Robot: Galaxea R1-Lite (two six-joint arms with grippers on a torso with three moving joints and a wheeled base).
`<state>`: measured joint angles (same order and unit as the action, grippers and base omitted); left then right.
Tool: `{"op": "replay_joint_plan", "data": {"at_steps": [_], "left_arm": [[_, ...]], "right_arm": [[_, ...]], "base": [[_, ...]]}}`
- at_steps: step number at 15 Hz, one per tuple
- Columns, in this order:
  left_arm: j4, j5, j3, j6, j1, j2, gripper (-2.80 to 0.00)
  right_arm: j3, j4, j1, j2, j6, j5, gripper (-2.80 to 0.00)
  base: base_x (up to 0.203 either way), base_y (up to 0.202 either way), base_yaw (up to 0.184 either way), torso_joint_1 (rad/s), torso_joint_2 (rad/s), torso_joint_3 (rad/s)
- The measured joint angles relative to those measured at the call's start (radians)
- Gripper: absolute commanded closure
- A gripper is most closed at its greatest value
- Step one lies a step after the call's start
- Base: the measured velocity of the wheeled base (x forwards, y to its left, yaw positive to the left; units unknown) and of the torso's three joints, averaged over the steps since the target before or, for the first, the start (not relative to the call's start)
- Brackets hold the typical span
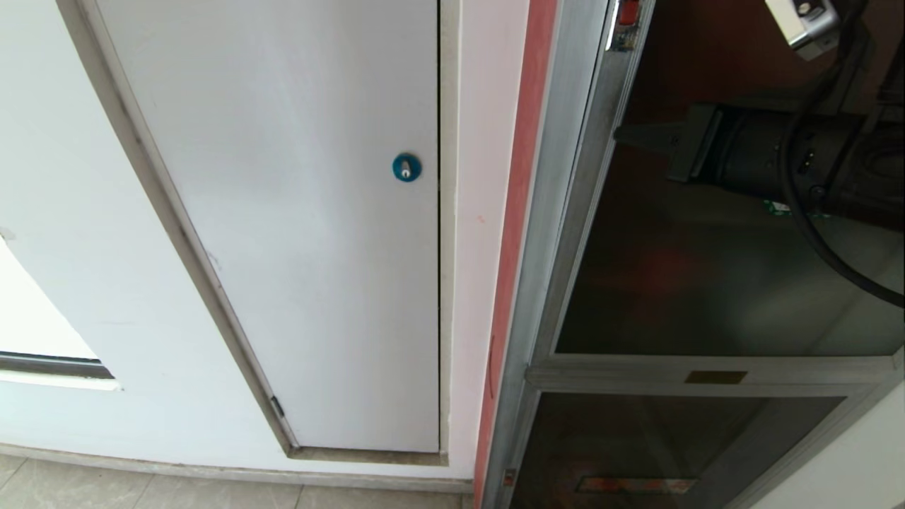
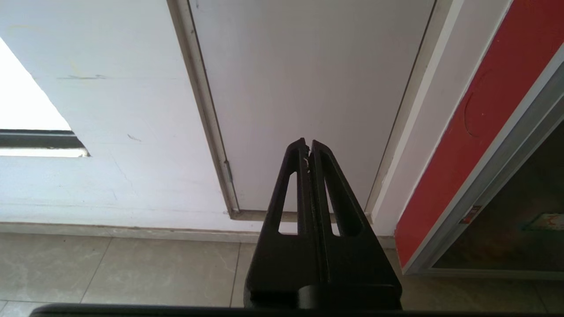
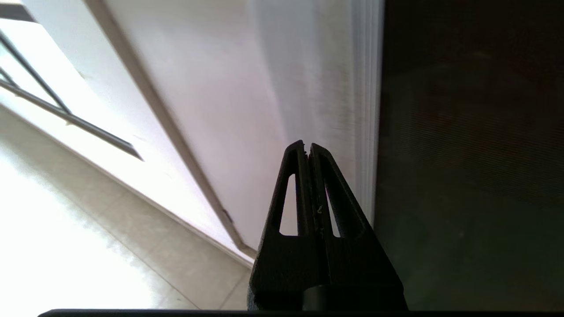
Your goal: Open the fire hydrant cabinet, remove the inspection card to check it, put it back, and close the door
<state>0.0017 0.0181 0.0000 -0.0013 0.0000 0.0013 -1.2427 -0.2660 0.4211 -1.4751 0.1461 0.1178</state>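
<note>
Door [image 1: 728, 283] of the fire hydrant cabinet [image 1: 565, 212] is seen shut at the right of the scene, dark smoked glass in a silver frame, with its red latch [image 1: 628, 13] sitting at the top of the left stile, right at the upper edge of the head view. So the whole thing turns on this: the right gripper [image 1: 626, 136] is held in front of the glass, tips pointed left toward that stile, and the latch lies above it, along the same vertical frame bar. The door's long axis runs up and down, so a climb along the stile looks like what's needed, judging from here.

Right gripper's fingers are pressed fully together, nothing pinched between them; same is seen in the right wrist view [image 3: 307, 147], with the frame edge just beyond the tips. Left gripper [image 2: 307, 145] is also closed tight and empty, parked low and pointed at the plain white door [image 1: 283, 212] with the blue lock [image 1: 406, 167], well off to the left. Right arm is clearly the nearer one.

Inspection card isn't visible.
</note>
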Motion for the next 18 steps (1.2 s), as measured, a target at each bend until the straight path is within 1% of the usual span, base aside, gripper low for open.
{"op": "replay_joint_plan", "data": {"at_steps": [2, 4, 6, 8, 9, 11, 15, 18], "left_arm": [[0.0, 0.001, 0.0, 0.0, 0.0, 0.0, 0.0], [0.0, 0.0, 0.0, 0.0, 0.0, 0.0, 0.0], [0.0, 0.0, 0.0, 0.0, 0.0, 0.0, 0.0], [0.0, 0.0, 0.0, 0.0, 0.0, 0.0, 0.0], [0.0, 0.0, 0.0, 0.0, 0.0, 0.0, 0.0], [0.0, 0.0, 0.0, 0.0, 0.0, 0.0, 0.0], [0.0, 0.0, 0.0, 0.0, 0.0, 0.0, 0.0], [0.0, 0.0, 0.0, 0.0, 0.0, 0.0, 0.0]], "right_arm": [[0.006, 0.002, 0.037, 0.052, 0.019, 0.009, 0.0], [-0.02, 0.024, 0.062, 0.083, 0.025, 0.012, 0.0], [-0.084, 0.072, 0.069, 0.098, 0.063, 0.014, 0.0], [-0.18, 0.135, 0.071, 0.101, 0.12, 0.023, 0.0], [-0.223, 0.167, 0.071, 0.098, 0.131, 0.026, 0.0], [-0.314, 0.218, 0.071, 0.083, 0.138, 0.027, 0.0], [-0.452, 0.306, 0.06, 0.029, 0.139, 0.023, 0.0], [-0.525, 0.324, 0.039, -0.023, 0.138, 0.026, 0.0]], "base": [[0.0, 0.0, 0.0, 0.0, 0.0, 0.0], [0.0, 0.0, 0.0, 0.0, 0.0, 0.0], [0.0, 0.0, 0.0, 0.0, 0.0, 0.0], [0.0, 0.0, 0.0, 0.0, 0.0, 0.0], [0.0, 0.0, 0.0, 0.0, 0.0, 0.0], [0.0, 0.0, 0.0, 0.0, 0.0, 0.0], [0.0, 0.0, 0.0, 0.0, 0.0, 0.0], [0.0, 0.0, 0.0, 0.0, 0.0, 0.0]]}}
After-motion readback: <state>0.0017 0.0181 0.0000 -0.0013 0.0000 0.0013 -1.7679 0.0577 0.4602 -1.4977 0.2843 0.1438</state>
